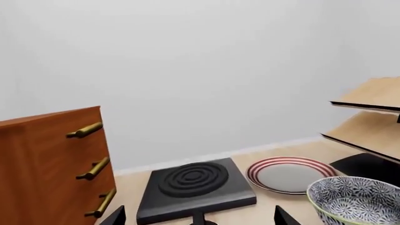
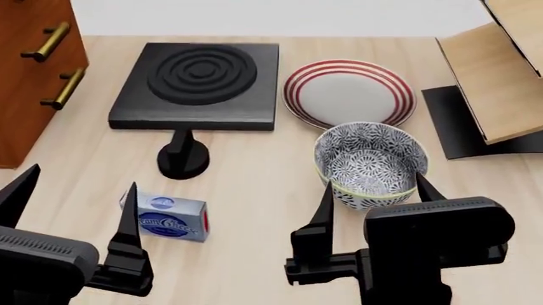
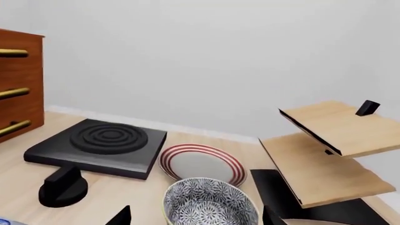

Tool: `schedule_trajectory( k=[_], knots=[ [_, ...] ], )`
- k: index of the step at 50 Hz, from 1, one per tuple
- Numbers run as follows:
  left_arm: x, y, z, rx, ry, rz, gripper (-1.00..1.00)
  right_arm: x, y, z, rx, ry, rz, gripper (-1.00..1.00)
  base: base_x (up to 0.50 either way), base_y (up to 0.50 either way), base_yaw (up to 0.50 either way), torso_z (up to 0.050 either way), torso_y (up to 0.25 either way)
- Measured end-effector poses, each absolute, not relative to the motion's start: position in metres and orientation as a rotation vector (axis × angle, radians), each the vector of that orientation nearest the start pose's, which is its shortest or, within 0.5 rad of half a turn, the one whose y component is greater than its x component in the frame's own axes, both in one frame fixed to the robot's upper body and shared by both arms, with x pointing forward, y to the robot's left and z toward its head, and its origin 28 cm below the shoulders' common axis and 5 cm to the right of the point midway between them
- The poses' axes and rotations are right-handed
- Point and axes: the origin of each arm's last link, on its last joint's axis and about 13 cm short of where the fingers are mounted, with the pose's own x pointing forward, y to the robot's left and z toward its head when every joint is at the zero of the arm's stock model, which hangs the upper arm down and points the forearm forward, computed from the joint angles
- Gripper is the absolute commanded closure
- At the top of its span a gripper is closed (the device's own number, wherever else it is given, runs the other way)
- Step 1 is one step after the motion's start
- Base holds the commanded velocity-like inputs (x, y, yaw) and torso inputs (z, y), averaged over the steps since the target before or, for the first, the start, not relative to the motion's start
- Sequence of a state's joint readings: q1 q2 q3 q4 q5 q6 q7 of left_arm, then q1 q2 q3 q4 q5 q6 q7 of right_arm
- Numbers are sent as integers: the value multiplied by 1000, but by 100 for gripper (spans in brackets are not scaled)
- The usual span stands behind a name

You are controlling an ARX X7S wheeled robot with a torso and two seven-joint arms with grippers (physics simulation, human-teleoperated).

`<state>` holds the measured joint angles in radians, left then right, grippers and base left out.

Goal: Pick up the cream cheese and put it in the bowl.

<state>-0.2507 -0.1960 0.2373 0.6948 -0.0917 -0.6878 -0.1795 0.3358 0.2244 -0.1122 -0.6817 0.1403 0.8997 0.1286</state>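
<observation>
Head view, pale wood table (image 2: 254, 184), white wall (image 1: 206, 61), wooden cabinet (image 2: 25, 70)

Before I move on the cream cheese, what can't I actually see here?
- Cream cheese: absent from the left wrist view; the left hand's finger covers its near end in the head view.
- Bowl: its near side sits behind the right hand; both wrist views crop it.
- Drawer cabinet: cut off by every frame's edge.

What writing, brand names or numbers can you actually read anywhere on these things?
Cream cheese: white script on a blue oval logo, partly readable in the head view as "eam Cheese".
Bowl, plate, black burner block, wooden drawers and wooden shelf: no text, labels or numbers visible.
</observation>
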Motion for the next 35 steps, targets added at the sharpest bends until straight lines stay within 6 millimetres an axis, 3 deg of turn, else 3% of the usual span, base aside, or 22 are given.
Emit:
schedule_trajectory(
  k=[35],
  knots=[
    [218, 191, 155, 139, -238, -97, -100, 230, -108, 163, -160, -103, 37, -100, 208, -32, 0, 0, 0]
  ],
)
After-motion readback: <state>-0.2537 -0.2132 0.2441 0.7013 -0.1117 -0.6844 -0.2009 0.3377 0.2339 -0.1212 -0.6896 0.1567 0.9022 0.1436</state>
